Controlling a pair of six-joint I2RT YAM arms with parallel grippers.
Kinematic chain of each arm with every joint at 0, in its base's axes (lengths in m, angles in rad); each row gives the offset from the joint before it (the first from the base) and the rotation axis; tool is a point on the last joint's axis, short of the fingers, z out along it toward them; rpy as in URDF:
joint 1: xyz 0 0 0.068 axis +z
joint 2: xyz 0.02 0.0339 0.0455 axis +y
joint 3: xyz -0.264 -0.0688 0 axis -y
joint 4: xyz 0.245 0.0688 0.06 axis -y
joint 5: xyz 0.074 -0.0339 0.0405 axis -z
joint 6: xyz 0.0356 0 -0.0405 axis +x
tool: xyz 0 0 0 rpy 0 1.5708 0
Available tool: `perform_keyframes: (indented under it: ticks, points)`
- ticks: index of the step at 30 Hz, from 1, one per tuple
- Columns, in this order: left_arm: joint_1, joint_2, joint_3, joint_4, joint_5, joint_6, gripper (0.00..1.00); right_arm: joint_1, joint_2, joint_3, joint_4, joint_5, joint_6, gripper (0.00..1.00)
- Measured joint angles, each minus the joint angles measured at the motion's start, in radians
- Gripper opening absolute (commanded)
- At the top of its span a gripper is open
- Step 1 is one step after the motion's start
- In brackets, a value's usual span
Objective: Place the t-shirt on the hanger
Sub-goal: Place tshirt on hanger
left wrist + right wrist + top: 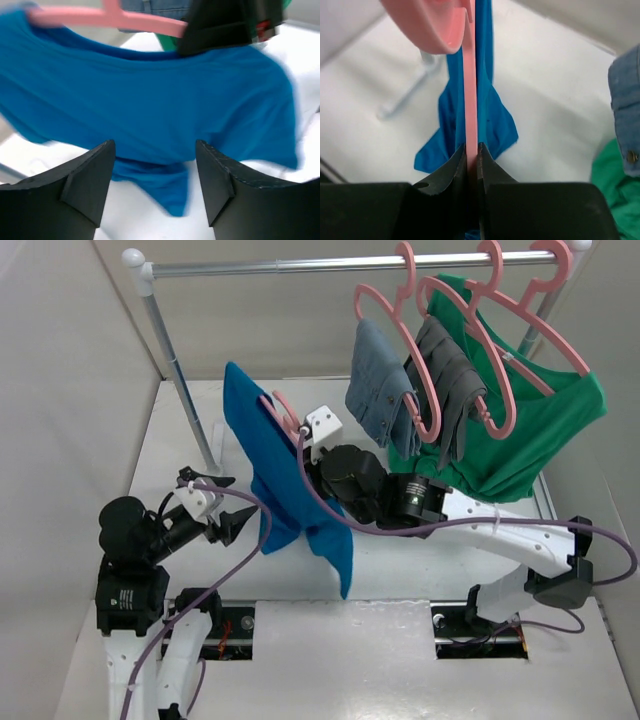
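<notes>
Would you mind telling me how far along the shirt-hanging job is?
Partly done: the blue t-shirt drapes from the pink hanger. In hand: the right gripper clamps the hanger. The left gripper is open, empty. Left: probably checking both shoulders sit, then hanging it on the rail.

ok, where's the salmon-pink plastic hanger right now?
Top view, centre-left: the salmon-pink plastic hanger is pinched in the right gripper, blue t-shirt hanging on it, left of the dark grey garment.
</notes>
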Motion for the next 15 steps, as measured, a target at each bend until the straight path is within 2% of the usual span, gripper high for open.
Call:
perform_keyframes:
  ticks: [1,2,6,10,15]
  points:
    - [0.0,0.0,0.0,0.0,0.004,-0.023,0.67,0.0,0.008,0.0,0.043,0.016,-0.001,0.0]
    - [0.0,0.001,0.0,0.0,0.01,-0.047,0.77,0.0,0.02,0.002,0.087,0.032,-0.002,0.0]
    - [0.0,-0.003,-0.002,0.022,0.021,-0.12,0.9,0.0,0.12,0.074,0.221,0.116,0.031,0.0]
    - [0.0,-0.011,-0.013,0.042,0.02,-0.123,1.0,0.0,0.25,0.146,0.338,0.182,0.123,0.0]
    - [0.0,0.036,-0.021,0.038,-0.013,-0.051,1.0,0.0,0.377,0.21,0.392,0.206,0.219,0.0]
